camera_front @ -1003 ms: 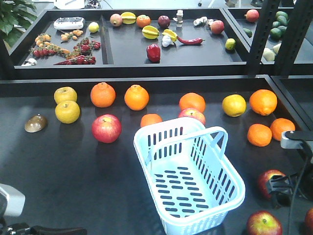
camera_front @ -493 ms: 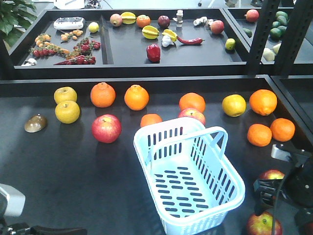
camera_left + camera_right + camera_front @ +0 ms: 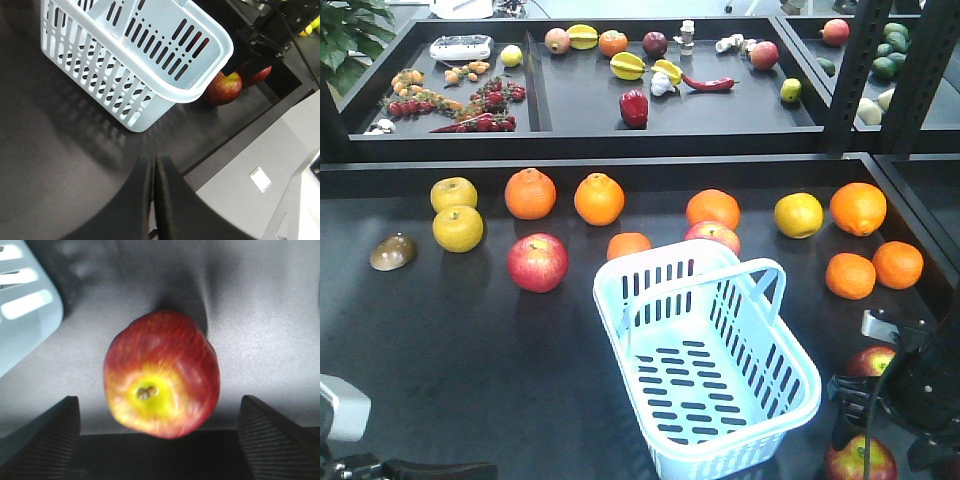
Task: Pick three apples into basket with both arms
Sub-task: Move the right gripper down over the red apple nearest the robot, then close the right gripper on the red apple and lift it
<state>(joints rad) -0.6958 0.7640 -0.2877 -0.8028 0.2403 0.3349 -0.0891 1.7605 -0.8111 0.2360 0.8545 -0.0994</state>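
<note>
The pale blue basket stands empty mid-table; it also shows in the left wrist view. Two dark red apples lie to its right: one partly behind my right arm, one at the front edge. A third is hidden. My right gripper hovers open just above the front apple, which sits between its fingers untouched. My left gripper is shut and empty, low over the table before the basket, with both apples beyond it.
Oranges, yellow fruit and brighter red apples lie across the table's far half. One pinkish apple sits just behind the basket. Black shelf trays hold produce at the back. The table's front edge is near.
My right arm has swung left and down over the front right apples, hiding part of them. The basket, the fruit and the left arm have not moved.
</note>
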